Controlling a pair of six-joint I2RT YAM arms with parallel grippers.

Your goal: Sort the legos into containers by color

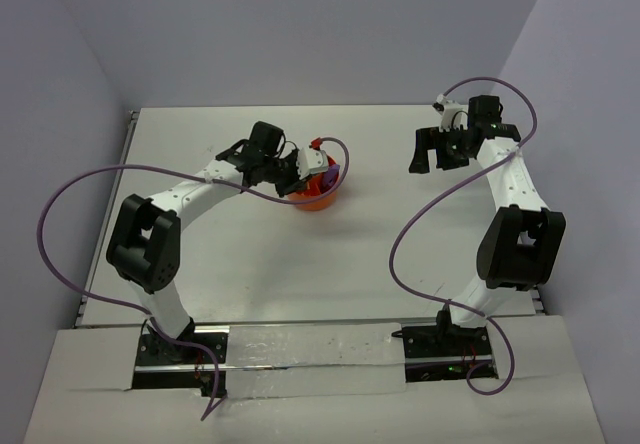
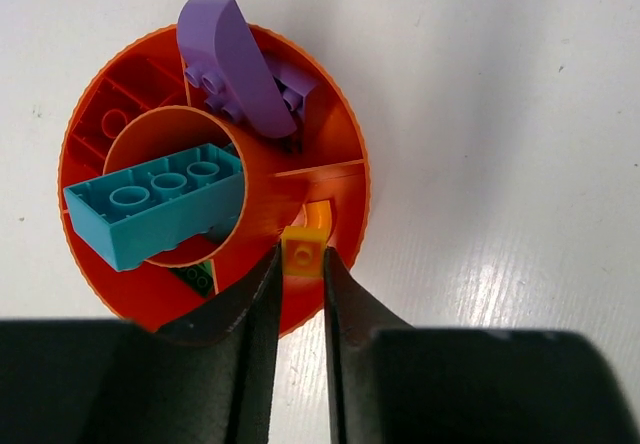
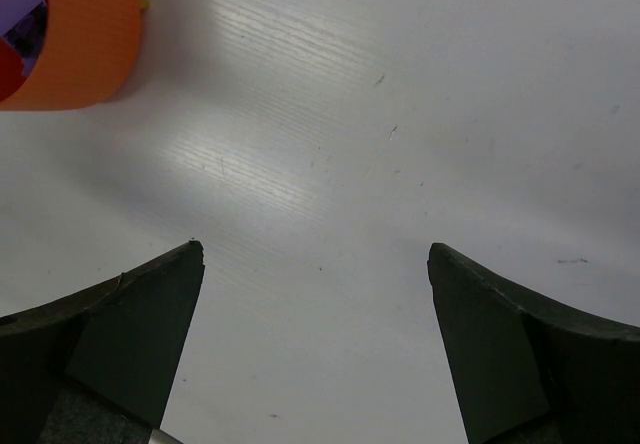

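Orange-yellow, the tiny brick (image 2: 303, 251) sits clamped between the left gripper's (image 2: 301, 262) fingertips, over the bowl's (image 2: 355, 169) compartment nearest them, while the right gripper (image 3: 315, 256) gapes empty.

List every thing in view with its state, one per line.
orange bowl: upright, partly filled.
left gripper: shut on the small yellow-orange brick, above the orange bowl.
small yellow-orange brick: pinched between the fingers, not yet dropped.
right gripper: open, holding nothing.
teal brick: lying tilted across the central hub.
purple piece: in its wedge, sticking past the rim.
red brick: flat in its wedge.
green brick: in its wedge, mostly hidden.
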